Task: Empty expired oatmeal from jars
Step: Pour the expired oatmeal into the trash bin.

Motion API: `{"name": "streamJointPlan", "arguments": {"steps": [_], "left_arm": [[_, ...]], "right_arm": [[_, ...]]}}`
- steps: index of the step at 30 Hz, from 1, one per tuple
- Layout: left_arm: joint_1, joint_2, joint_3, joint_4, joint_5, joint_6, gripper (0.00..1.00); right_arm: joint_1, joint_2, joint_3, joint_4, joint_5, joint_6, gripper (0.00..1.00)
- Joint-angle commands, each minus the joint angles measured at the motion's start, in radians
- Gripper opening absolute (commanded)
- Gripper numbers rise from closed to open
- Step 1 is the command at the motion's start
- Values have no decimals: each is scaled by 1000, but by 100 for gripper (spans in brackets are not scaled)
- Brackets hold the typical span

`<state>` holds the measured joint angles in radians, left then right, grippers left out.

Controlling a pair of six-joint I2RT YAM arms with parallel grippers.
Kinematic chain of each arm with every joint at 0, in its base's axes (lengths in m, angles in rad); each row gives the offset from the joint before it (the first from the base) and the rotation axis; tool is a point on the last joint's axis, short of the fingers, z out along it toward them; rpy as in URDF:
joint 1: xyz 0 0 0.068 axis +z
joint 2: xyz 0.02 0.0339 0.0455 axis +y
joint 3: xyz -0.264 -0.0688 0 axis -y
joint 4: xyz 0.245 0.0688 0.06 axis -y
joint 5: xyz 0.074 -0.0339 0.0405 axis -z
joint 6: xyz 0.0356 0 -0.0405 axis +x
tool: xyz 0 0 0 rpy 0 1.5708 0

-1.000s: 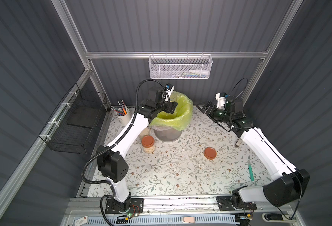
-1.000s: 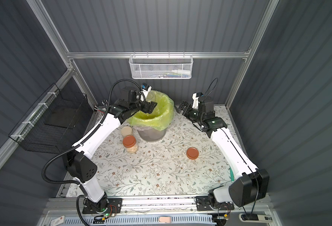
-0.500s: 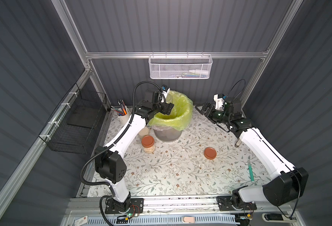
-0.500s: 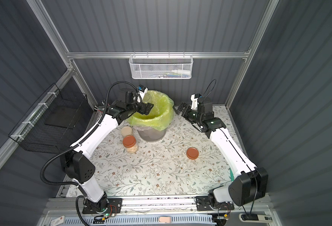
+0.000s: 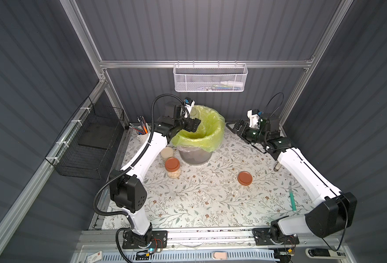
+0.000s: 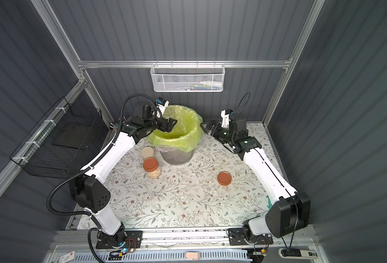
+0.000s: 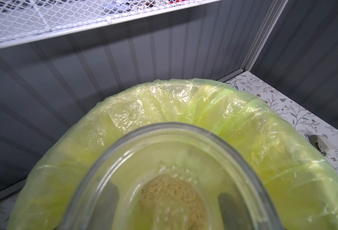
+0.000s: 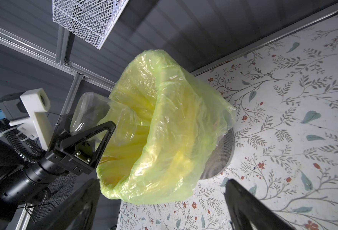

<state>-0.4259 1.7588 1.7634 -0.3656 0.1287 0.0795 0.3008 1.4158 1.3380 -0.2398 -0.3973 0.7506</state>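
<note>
Now, left pincer (image 8: 89, 125) clamping tipped jar (image 8: 88, 107) over bin (image 8: 184, 111), right pincer (image 8: 162, 181) wide apart.

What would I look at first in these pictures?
The bright yellow-green bag in the bin at the back of the table grabs the eye. Over it the left gripper holds a clear jar tipped, and beige oatmeal shows through the glass. A brown lid lies alone on the flowery table.
</note>
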Motion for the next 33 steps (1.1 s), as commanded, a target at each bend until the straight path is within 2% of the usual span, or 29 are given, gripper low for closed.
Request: {"name": "streamJointPlan", "arguments": {"steps": [1, 2, 4, 8, 11, 14, 15, 16, 17, 18, 19, 20, 22, 23, 24, 25, 26, 27, 28, 29, 30, 32, 33], "left_arm": [[59, -44, 17, 148, 160, -170, 44], [69, -55, -14, 212, 192, -226, 46], [62, -42, -35, 274, 226, -253, 49], [64, -1, 16, 214, 140, -314, 40], [74, -53, -101, 392, 170, -480, 47], [91, -47, -103, 425, 240, -641, 44], [91, -55, -114, 459, 260, -644, 45], [69, -55, -76, 385, 215, -555, 44], [0, -37, 35, 159, -9, -341, 40], [-98, -8, 114, 27, -197, -121, 39], [-137, 8, 133, -15, -252, -37, 38], [-123, 3, 126, -47, -219, -47, 38], [-32, -66, -33, 116, -79, -164, 41], [-15, -83, -57, 138, -85, -149, 42], [-2, -92, -40, 105, -169, -134, 40], [21, -100, -51, 119, -162, -195, 40], [29, -99, -84, 203, -40, -248, 43], [-17, -68, -59, 202, 32, -213, 47], [-77, -29, 13, 107, -32, -111, 44], [-115, 6, 80, 4, -158, -30, 38], [-92, 6, 85, -6, -200, -56, 35], [-13, -42, -16, 130, -40, -153, 40], [-15, -56, -20, 118, -77, -123, 40]], "right_arm": [[4, 13, 35, 7, -17, -24, 99], [4, 16, 36, 11, -20, -21, 99], [4, 21, 39, 17, -24, -16, 99], [6, 15, 32, 24, -25, -8, 99], [6, 6, 28, 32, -18, -9, 99], [6, 10, 35, 35, -37, -5, 99], [7, 9, 34, 37, -37, -4, 99], [7, 7, 32, 37, -37, -4, 99], [7, 3, 28, 37, -37, -4, 99], [8, -1, 23, 41, -37, -3, 99], [7, -4, 17, 46, -37, -1, 99], [7, -6, 17, 44, -38, -2, 99], [7, -14, 9, 47, -35, 1, 99], [8, -18, 3, 56, -34, 4, 99], [8, -22, 2, 55, -33, 3, 99], [8, -26, 0, 53, -32, 3, 99], [8, -26, -4, 61, -31, 4, 99], [8, -23, -7, 74, -34, 9, 99], [8, -15, -3, 75, -37, 11, 99], [9, -7, 7, 65, -44, 12, 99], [9, -5, 15, 54, -54, 10, 99], [13, -19, 0, 61, -45, 4, 99], [14, -25, -11, 70, -35, 3, 99]]}}
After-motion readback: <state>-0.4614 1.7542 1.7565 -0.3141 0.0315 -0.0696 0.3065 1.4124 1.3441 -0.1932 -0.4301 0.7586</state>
